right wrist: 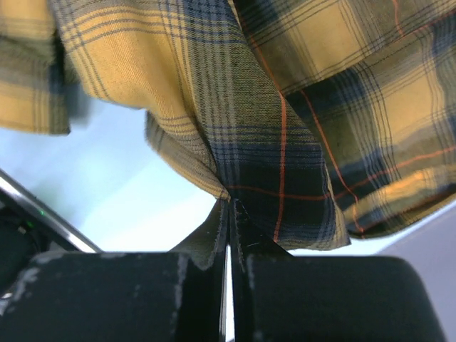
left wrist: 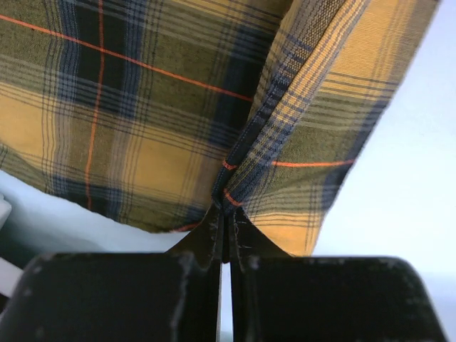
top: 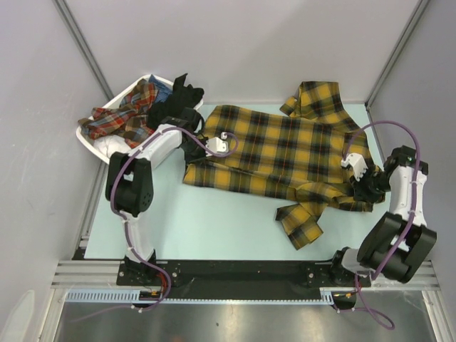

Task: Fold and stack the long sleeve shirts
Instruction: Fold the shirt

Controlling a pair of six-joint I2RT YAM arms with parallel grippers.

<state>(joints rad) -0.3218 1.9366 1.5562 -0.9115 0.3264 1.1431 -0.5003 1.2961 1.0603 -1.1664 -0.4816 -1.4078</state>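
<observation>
My left gripper (left wrist: 225, 217) is clenched on a fold of the plaid shirt (top: 285, 146) at its left edge, and my right gripper (right wrist: 229, 206) is clamped just as tight on a bunch of cloth at the opposite edge, so I hold the shirt at both ends. It lies spread across the middle of the table (top: 214, 221), fairly flat in the body, with one sleeve (top: 303, 221) trailing toward me and the other (top: 313, 96) bunched at the far side. The basket (top: 122, 94) with more crumpled clothes (top: 125, 117) sits at the far left, beside my left arm. I judge this to be the end of a placing move, with nothing stacked yet. To do it well, I should lay both ends down before I let go, so the cloth between them stays taut and does not sag or twist. Each pinch takes in only a little cloth, so a sharp tug could pull it free; slow, even travel is safer. The loose near sleeve may drag or fold under, so I should watch that it lands flat and inside the body's outline.
</observation>
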